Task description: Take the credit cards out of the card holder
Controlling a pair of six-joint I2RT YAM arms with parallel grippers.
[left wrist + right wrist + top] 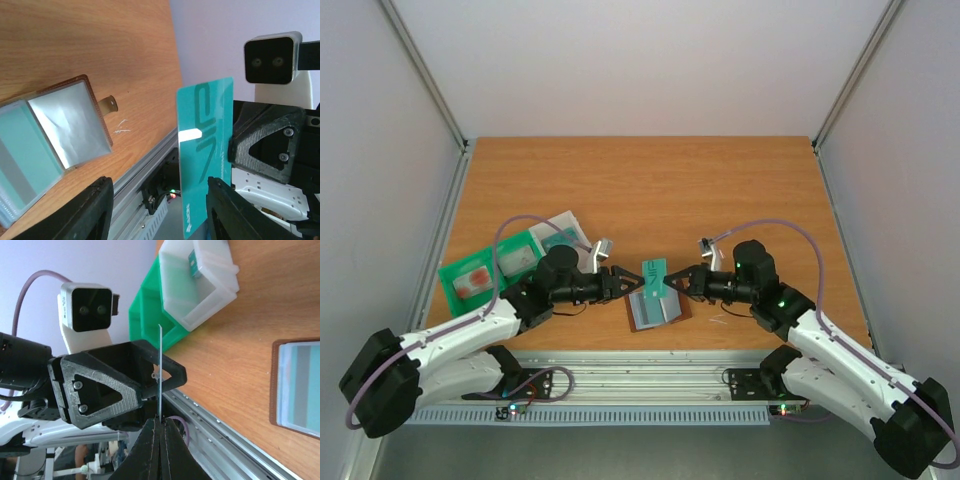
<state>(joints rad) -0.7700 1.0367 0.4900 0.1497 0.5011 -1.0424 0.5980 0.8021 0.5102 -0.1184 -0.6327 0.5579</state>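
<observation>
Mid hand-off, by the look of it. R gripper (160, 429) was clamped shut on one edge of a teal card (205, 165), holding it upright in the air between the two arms, over the near part of the table (650, 170). L gripper (626, 283) faced it w/ jaws apart. The card stood between its fingers (95, 210), nearer one of them, neither pad touching as far as could be seen. Card holder (658, 312) lay open on the table just below, grey-blue panels up; another card seemed to sit in one pocket. Translucent box (200, 285) held one teal card, beside the green tray (145, 310). Next, prob: L closes squarely on the card before R lets go — release too early & it drops.
</observation>
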